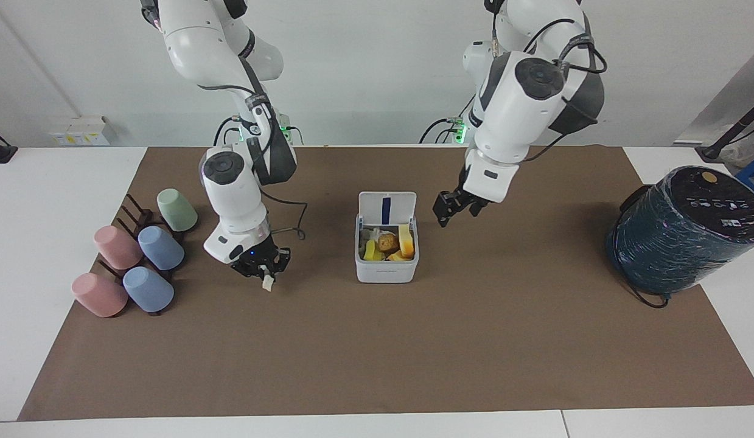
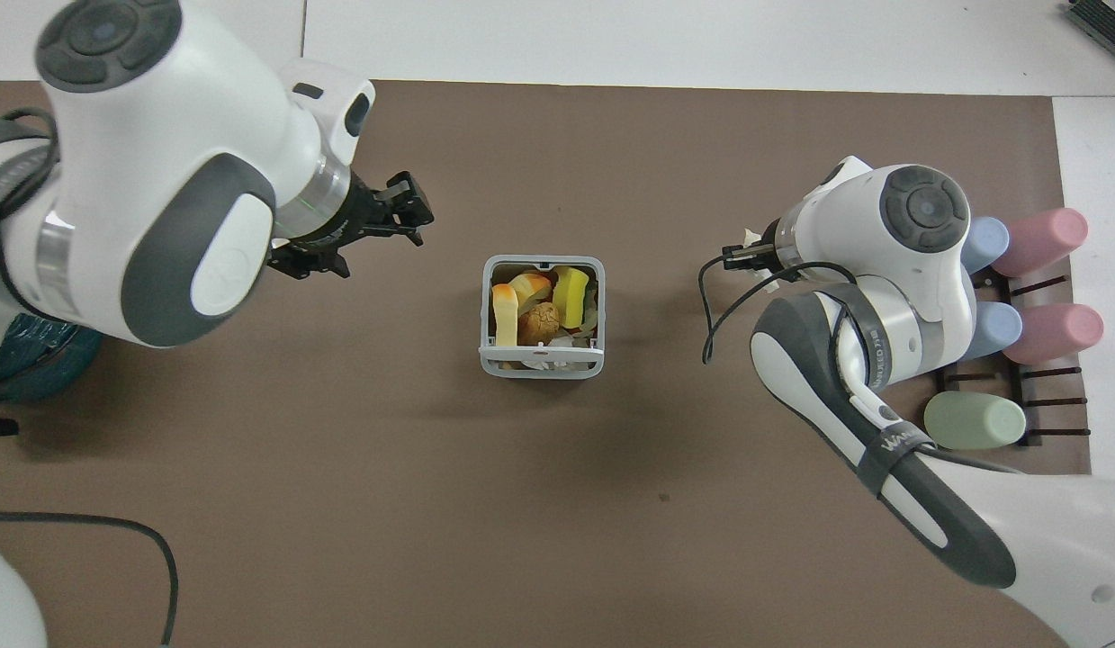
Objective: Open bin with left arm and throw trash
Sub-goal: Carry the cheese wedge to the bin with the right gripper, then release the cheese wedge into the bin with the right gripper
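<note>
The white bin (image 1: 386, 272) stands mid-mat with its lid (image 1: 387, 208) hinged up, blue strip showing. Inside lie a golden-brown lump (image 1: 387, 242), a yellow-orange toast-like slice (image 1: 405, 239) and a yellow piece (image 1: 369, 250); the bin also shows in the overhead view (image 2: 541, 367). My left gripper (image 1: 453, 213) is open and empty, raised over the mat beside the bin toward the left arm's end; it also shows from overhead (image 2: 406, 209). My right gripper (image 1: 260, 267) is shut on the whitish wedge (image 1: 268, 284), just above the mat between the bin and the cups.
Several pastel cups (image 1: 146, 258) lie on a dark rack at the right arm's end of the brown mat (image 1: 377, 353). A big dark teal wrapped cylinder (image 1: 681, 231) stands at the left arm's end, with a cable at its foot.
</note>
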`<state>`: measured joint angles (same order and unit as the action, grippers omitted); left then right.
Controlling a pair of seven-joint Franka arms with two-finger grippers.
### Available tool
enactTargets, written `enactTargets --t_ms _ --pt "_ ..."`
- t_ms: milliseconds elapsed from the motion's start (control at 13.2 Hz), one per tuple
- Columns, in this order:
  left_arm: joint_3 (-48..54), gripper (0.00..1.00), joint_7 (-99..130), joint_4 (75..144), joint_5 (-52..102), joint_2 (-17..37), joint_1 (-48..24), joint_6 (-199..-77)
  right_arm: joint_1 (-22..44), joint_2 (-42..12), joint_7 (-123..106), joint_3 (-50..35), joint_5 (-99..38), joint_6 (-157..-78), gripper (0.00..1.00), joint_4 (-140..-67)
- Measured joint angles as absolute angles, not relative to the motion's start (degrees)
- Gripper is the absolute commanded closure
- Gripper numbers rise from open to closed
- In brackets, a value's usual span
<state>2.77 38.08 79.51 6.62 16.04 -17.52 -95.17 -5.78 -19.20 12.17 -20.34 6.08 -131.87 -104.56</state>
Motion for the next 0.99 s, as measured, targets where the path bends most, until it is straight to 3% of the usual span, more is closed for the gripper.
enactTargets --t_ms 380,532,912,988 --pt "2.4 0.14 18.0 78.2 5.8 10.0 -4.1 -83.0 2.8 -18.5 29.6 -20.7 4.5 -127.8 1.0 -97.2" --pt "2.4 0.01 10.7 78.2 1.7 8.4 -2.7 -80.1 5.9 -18.9 38.2 -20.7 4.4 -129.9 1.0 -97.0" --pt "3.2 0.0 6.3 78.2 -0.2 6.6 -2.8 -80.7 11.4 -20.3 48.1 -20.7 4.4 -131.7 1.0 -97.0" --pt "3.2 0.0 6.0 78.2 -0.2 6.6 -2.8 -81.7 12.1 -20.4 49.0 -20.7 4.4 -131.7 0.75 -97.0"
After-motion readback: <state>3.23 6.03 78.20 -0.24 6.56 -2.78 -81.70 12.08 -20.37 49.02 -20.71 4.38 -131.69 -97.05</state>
